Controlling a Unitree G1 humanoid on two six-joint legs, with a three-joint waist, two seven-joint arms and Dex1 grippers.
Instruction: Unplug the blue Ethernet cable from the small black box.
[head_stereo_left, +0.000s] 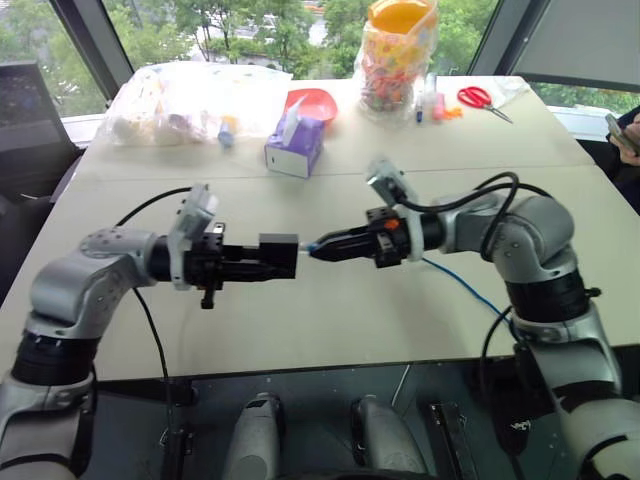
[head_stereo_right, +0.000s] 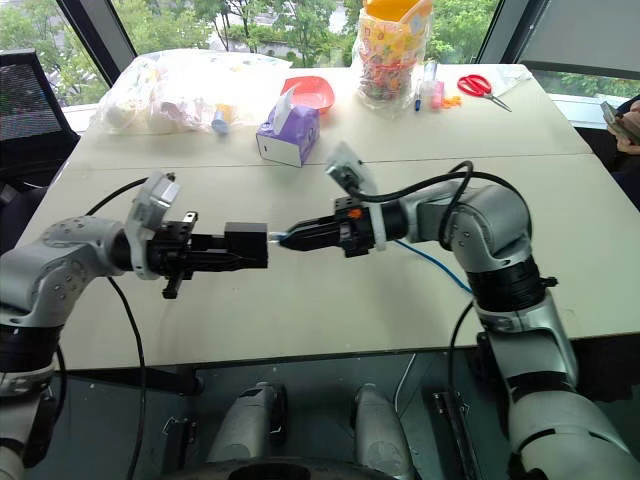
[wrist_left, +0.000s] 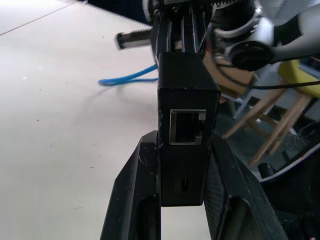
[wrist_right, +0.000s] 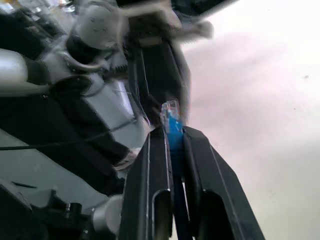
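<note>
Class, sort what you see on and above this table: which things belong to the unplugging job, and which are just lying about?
Belongs to the job:
- small black box, held in the left end effector
- blue Ethernet cable, its plug pinched in the right end effector, clear of the box's port

Just lying about:
- purple tissue box
- red bowl
- red scissors
- bag of colourful pieces

Both head eyes look forward and down over the tabletop (head_stereo_left: 330, 300), sharing it, while each wrist camera peers closely along its own pincer.

The left gripper (head_stereo_right: 255, 247) holds the small black box (head_stereo_right: 246, 245); the right gripper (head_stereo_right: 290, 239) pinches the blue Ethernet cable (head_stereo_right: 432, 262).
</note>
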